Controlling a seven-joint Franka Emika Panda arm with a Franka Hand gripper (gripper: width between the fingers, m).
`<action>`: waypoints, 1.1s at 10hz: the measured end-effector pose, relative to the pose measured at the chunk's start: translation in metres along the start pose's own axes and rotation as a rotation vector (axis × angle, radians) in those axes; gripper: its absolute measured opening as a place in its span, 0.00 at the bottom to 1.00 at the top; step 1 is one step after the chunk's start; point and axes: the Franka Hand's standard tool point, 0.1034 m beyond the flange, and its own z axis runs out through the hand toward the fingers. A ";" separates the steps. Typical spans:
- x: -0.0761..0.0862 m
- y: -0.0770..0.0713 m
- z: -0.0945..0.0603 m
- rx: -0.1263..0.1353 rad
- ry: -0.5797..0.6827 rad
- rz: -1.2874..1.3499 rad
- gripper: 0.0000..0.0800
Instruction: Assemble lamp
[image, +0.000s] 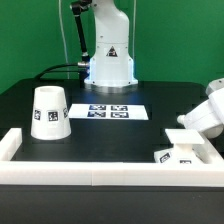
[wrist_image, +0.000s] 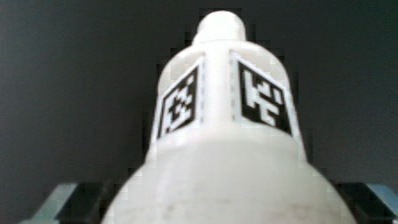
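Gripper (wrist_image: 214, 203): clenched on the bulb (wrist_image: 222, 120), as far as the wrist view shows. The round body fills the space between the jaws, and the neck points away from the camera.
Bulb position: about at table height at the exterior view's right, near the base (image: 175, 155).
Reason for hold: judged to keep the neck free for seating in the base.
Base: lies in the corner formed by the rails (image: 100, 172), probably so they brace it.
Shade (image: 49, 111): stands upright at the exterior view's left, well apart and not yet needed.
Marker board (image: 110, 111): lies flat at mid-table.
Markings: black-and-white square tags on all three parts. A warning triangle (image: 110, 52) is on the arm's pedestal. No legible wording.
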 end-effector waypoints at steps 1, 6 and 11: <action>-0.004 0.005 -0.002 0.005 0.002 -0.018 0.72; -0.068 0.046 -0.044 0.057 -0.023 -0.024 0.72; -0.056 0.064 -0.049 0.042 0.175 -0.006 0.72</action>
